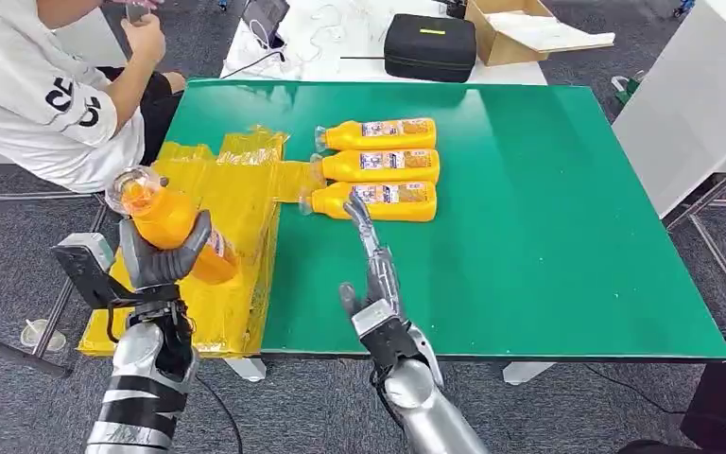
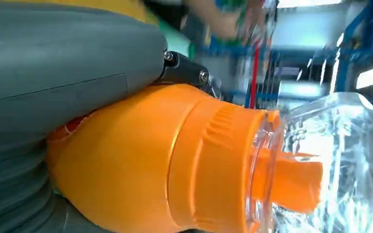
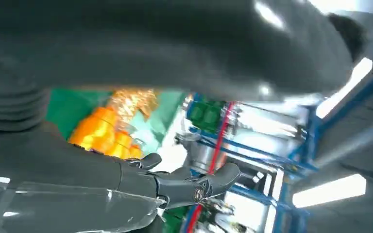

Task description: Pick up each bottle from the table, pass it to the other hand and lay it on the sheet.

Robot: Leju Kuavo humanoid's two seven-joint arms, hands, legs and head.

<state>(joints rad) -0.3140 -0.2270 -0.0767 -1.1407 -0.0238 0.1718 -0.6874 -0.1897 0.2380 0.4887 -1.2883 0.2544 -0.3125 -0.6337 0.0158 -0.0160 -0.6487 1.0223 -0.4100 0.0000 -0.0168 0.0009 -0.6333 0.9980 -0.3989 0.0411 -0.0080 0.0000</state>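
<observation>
My left hand (image 1: 163, 260) grips an orange bottle (image 1: 172, 225) with a clear cap, tilted, above the yellow sheet (image 1: 232, 236) at the table's left side. In the left wrist view the bottle (image 2: 165, 165) shows its orange neck and clear cap close up, with my left hand (image 2: 53, 68) wrapped round it. Three more orange bottles lie side by side on the green table (image 1: 529, 208): the far one (image 1: 378, 134), the middle one (image 1: 378, 165) and the near one (image 1: 373, 200). My right hand (image 1: 376, 270) is open, fingers stretched toward the near bottle, holding nothing. The right hand (image 3: 184, 182) also appears in its wrist view.
A person in a white shirt (image 1: 38, 85) sits just beyond the sheet at the left. A black case (image 1: 429, 45) and a cardboard box (image 1: 520, 28) rest on the white table behind. A white table (image 1: 700, 95) stands at the right.
</observation>
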